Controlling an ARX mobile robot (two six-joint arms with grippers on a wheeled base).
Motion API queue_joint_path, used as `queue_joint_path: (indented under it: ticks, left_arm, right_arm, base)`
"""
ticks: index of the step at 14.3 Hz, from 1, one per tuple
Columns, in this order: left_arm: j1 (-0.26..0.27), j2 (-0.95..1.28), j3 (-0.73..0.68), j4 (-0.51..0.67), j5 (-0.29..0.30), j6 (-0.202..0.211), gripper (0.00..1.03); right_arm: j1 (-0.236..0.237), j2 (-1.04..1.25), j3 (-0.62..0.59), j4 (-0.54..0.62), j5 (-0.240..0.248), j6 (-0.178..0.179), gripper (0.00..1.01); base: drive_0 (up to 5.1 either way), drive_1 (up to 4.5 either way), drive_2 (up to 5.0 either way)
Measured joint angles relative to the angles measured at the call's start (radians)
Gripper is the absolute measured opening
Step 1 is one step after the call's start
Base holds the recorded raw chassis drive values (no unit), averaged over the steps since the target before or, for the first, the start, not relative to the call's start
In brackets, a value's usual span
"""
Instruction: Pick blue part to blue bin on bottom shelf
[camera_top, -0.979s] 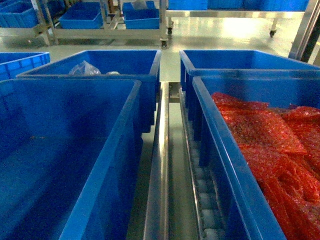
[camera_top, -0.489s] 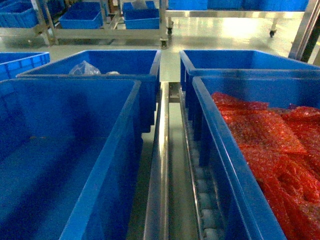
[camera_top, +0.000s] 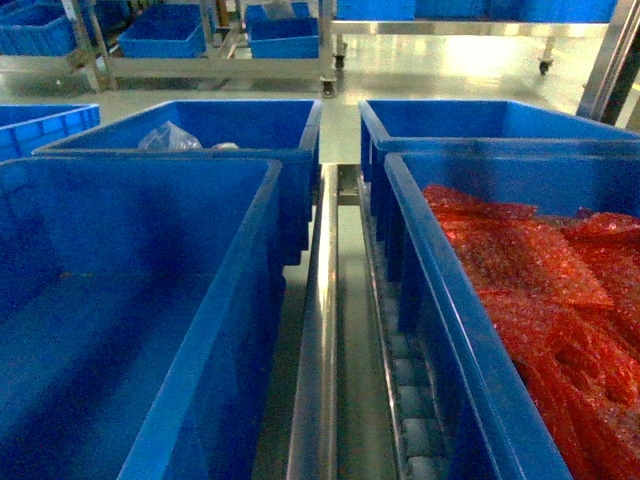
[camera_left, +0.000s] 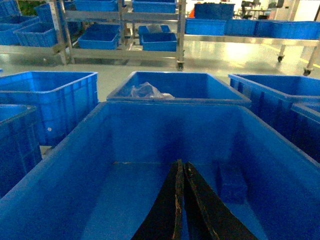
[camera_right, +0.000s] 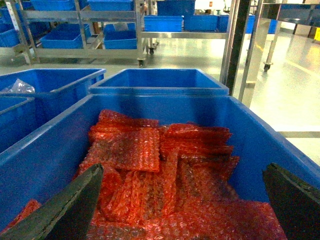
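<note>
The left gripper (camera_left: 180, 200) hangs over the near-left blue bin (camera_left: 150, 150) with its 2 dark fingers (camera_left: 167, 210) pressed together, nothing between them. The right gripper (camera_right: 182, 200) is spread wide above the near-right bin (camera_right: 165, 107); only its 2 dark fingertips (camera_right: 65, 205) show at the lower corners of the right wrist view, with nothing held. Neither gripper appears in the head view.

In the left wrist view a small dark blue block, which may be the blue part (camera_left: 232, 182), lies on the bin's floor just right of the closed fingers; it blends with the plastic and its shape is hard to make out. The near-right bin is heaped with red bubble-wrap bags (camera_right: 150, 165).

In the head view the bins sit on the bottom shelf (camera_top: 318, 330), whose shiny steel centre divider rail runs between the 2 columns, with a row of small white rollers (camera_top: 415, 400) beside it under the right bins. Behind the near bins stand 2 more: the far-left bin (camera_top: 200, 125) holds a crumpled clear plastic bag (camera_top: 168, 136), and the far-right bin (camera_top: 480, 118) shows only blue walls. Another bin (camera_top: 40, 120) is cut off at the left edge.

Beyond lies a glossy pale floor (camera_top: 440, 65) and wheeled steel racks (camera_top: 220, 60) carrying more blue bins. The near bins' front walls are cut off by the frame.
</note>
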Motion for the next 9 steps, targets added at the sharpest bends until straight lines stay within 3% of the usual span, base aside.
queue_joint_path:
  ticks: [6,9]
  left_arm:
    - [0.000,-0.084,0.000,-0.085,0.000,0.000,0.02]
    - [0.000,-0.167,0.000,-0.216,0.000,0.000,0.02]
  right_arm:
    - [0.000,0.000,0.000,0.000,0.000,0.000,0.98]
    - [0.000,0.000,0.000,0.000,0.000,0.000,0.98]
  base:
    - [0.0,0.00,0.0]
    - [0.0,0.00,0.0]
